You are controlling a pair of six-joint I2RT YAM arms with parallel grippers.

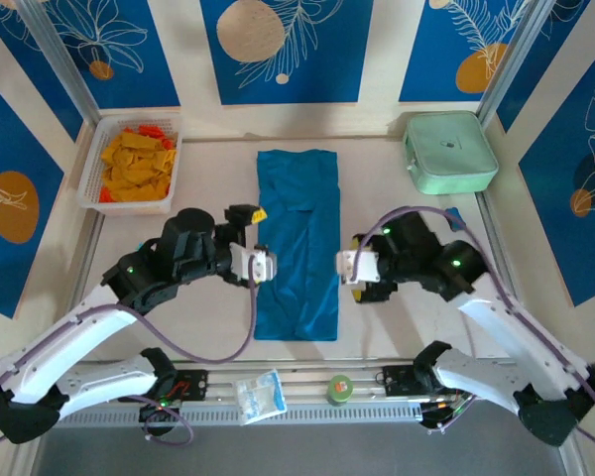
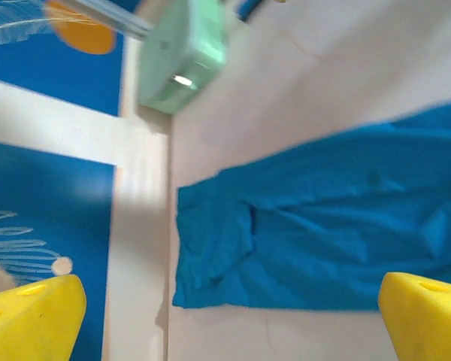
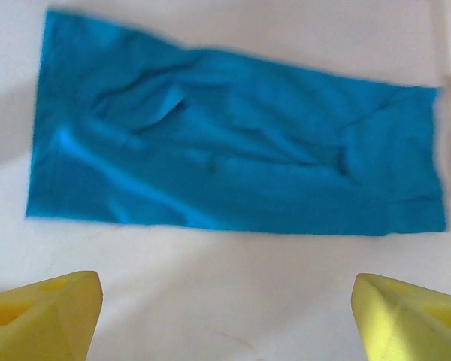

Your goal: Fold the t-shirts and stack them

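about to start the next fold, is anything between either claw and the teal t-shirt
Nothing visible. The left claw and right claw hang open on either side of the t-shirt, with only air between each and the cloth. The mint-green case sits off at the far right corner.

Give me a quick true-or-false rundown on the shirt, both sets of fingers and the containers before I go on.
1. The teal t-shirt lies as a long narrow strip on the table. True.
2. The left fingers are shut on the shirt's edge. False: they stand wide open with nothing between them.
3. The right fingers are open and empty. True.
4. The mint-green case sits on top of the shirt. False: it stands apart from it, at the table's far right corner.
5. The white basket at the far left holds orange and yellow pieces. True.
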